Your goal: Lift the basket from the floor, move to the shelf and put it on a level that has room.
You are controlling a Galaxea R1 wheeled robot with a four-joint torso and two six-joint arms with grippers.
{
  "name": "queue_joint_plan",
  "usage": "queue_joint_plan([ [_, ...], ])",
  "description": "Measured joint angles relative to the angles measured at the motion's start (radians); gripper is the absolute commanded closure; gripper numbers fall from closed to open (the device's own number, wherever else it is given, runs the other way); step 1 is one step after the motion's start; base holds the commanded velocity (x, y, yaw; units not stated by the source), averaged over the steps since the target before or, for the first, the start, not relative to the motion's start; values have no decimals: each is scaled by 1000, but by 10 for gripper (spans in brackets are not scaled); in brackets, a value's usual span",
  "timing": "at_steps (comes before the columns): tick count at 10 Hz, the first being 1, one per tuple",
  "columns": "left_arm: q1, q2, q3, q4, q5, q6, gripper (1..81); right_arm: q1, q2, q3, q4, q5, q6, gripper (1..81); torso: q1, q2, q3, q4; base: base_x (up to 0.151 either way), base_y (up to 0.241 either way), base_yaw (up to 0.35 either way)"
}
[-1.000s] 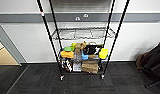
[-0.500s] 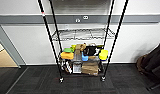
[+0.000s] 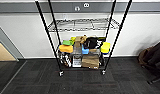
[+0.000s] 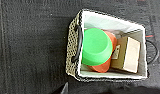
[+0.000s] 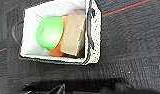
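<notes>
the basket (image 4: pixel 108 45) sits on the floor (image 4: pixel 33 45) below both hands. i cannot tell if either hand is open or closed. the shelf (image 3: pixel 82 42) stands ahead.

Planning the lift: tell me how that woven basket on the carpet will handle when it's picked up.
The basket looks soft-sided, woven with fabric lining, so it may flex. The green bowl, orange one beneath and cardboard box sit loose and tilted inside, so they could slide if it tips. The loop handles probably swing rather than stay rigid.

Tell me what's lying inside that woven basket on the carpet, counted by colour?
Inside the basket:
Green bowl: 1
Orange bowl, under the green one: 1
Tan box: 1
Total: 3
</notes>
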State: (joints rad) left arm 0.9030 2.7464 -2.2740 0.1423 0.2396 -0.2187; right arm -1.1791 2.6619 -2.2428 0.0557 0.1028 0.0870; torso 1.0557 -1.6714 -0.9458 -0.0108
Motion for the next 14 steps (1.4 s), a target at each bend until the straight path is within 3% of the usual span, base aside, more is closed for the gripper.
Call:
queue_joint_plan([
  [3,-21,23,-9,-1,-4,0,10,36,11,-3,0,-26,0,10,54,-85,-47,0,0,0,0],
  [14,-37,143,-170,-2,-3,-4,10,113,16,-9,3,-85,1,10,284,-452,-55,0,0,0,0],
])
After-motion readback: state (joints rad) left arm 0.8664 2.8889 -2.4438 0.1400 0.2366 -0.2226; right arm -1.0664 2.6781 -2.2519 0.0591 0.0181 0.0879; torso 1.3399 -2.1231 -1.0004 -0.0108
